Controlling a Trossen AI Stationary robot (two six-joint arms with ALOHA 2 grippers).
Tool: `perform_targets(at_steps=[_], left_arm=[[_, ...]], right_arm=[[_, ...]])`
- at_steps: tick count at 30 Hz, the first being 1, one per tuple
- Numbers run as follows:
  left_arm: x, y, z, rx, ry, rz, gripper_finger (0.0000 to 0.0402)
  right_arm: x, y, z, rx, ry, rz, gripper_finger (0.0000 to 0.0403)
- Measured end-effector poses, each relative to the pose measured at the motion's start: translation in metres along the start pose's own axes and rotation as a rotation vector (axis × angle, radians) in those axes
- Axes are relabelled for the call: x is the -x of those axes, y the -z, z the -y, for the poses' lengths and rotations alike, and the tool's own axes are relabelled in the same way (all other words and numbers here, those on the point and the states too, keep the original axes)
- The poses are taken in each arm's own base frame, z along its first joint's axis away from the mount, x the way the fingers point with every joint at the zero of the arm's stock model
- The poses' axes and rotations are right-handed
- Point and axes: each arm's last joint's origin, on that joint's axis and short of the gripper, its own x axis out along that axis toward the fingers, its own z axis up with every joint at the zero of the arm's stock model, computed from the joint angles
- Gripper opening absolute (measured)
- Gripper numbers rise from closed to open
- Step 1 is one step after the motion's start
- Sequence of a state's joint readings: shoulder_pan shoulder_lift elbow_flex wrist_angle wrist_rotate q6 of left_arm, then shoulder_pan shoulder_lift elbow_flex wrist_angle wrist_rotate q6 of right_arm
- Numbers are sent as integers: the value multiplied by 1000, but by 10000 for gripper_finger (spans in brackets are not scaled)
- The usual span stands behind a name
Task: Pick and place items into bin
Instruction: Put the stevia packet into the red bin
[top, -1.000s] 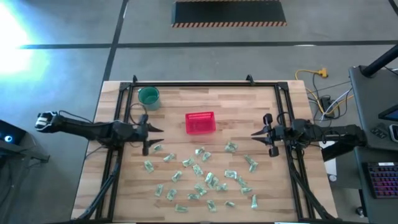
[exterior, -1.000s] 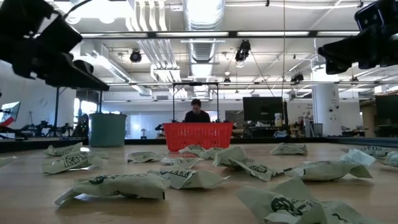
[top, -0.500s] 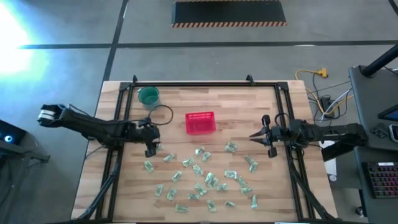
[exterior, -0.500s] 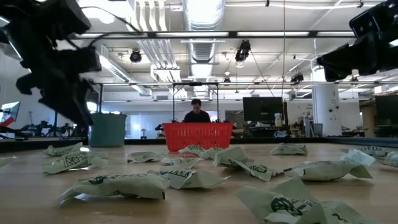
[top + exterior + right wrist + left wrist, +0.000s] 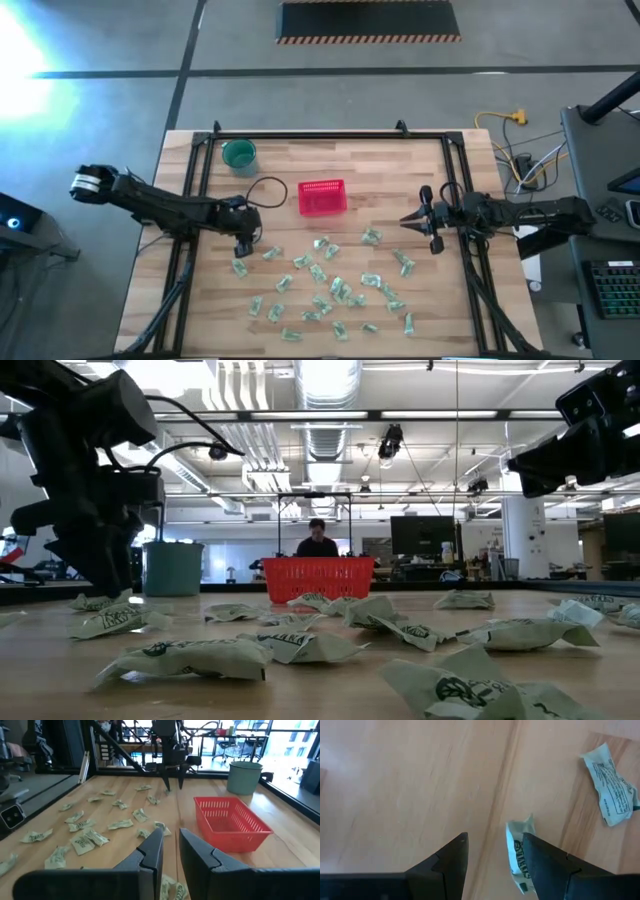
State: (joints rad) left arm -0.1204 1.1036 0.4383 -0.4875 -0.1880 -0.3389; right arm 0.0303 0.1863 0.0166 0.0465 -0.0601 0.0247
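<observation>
The wooden desk carries everything, with both dark arms reaching in from its sides. The red mesh basket sits near the middle of the desk and looks bare inside from the right wrist view, so by my reading the job is at its first pick. A round teal cup stands off toward a far corner, well apart from the basket.

The wrapped packets lie scattered across the near half of the desk, none of them in the basket. The left claw points down at the edge of that scatter, its fingers parted and empty, low over one packet that lies just beside one finger rather than squarely between the two. The right claw hangs above the desk on the other side of the basket, fingers close together with only a thin gap, holding nothing.

These packets look very light, soft and crinkly, likely to slide or crumple if nudged. A pinch across the puffed middle seems safer than one on a flat sealed end.
</observation>
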Motion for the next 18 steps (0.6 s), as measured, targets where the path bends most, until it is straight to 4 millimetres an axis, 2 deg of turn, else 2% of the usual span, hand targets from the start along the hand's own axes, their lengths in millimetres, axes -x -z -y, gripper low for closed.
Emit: perform_targets(at_steps=[12,15,18], left_arm=[[-9,5,2,47,53,-30,169],[-13,5,3,44,47,-42,150],[-17,5,4,36,45,-64,108]], right_arm=[[0,1,0,-3,0,-6,52],[0,1,0,-7,0,-10,52],[-1,2,0,-15,1,-22,52]])
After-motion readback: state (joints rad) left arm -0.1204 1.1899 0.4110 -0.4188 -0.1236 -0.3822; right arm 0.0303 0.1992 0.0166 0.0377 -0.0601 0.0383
